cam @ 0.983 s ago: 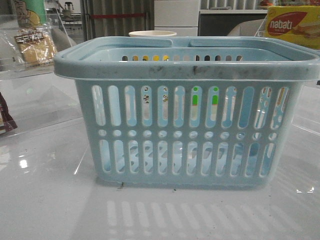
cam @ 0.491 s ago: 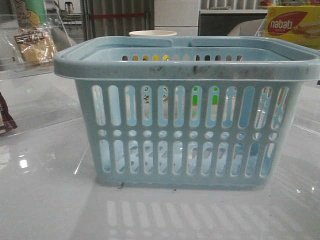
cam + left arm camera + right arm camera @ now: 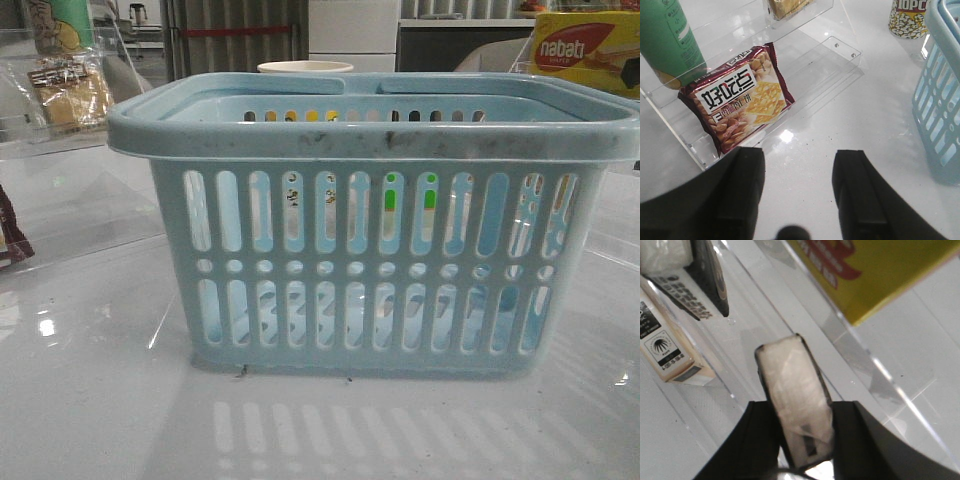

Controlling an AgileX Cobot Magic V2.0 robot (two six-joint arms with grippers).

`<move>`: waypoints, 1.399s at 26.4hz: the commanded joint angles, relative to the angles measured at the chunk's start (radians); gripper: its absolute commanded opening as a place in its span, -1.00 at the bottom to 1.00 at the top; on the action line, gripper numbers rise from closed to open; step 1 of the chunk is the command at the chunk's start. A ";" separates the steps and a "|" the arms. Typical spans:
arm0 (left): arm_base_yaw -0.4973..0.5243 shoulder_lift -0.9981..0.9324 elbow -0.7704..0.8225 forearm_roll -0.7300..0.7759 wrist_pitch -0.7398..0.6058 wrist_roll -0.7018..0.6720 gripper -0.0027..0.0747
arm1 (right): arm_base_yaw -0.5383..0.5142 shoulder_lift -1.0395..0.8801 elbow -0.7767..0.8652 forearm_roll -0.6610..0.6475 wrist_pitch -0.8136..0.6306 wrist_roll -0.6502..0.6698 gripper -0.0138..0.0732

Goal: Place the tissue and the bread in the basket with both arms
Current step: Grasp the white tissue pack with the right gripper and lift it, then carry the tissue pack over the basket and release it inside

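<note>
The pale blue basket fills the middle of the front view, and its side shows in the left wrist view. The bread, a clear packet with a brown label band, lies on a clear shelf at the far left; its corner shows in the left wrist view. My right gripper is shut on the tissue, a small pack seen edge-on, pale with dark edges, held beside a clear shelf. My left gripper is open and empty over the white table, near a maroon wrapper. Neither gripper shows in the front view.
A maroon biscuit wrapper and a green bottle sit on a clear acrylic shelf. A popcorn cup stands near the basket. A yellow nabati box, another dark pack and a white box are near the right gripper.
</note>
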 commanded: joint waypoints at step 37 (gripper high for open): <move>0.003 0.005 -0.027 -0.004 -0.071 -0.007 0.05 | 0.595 -0.459 0.190 0.130 0.020 -0.008 -0.15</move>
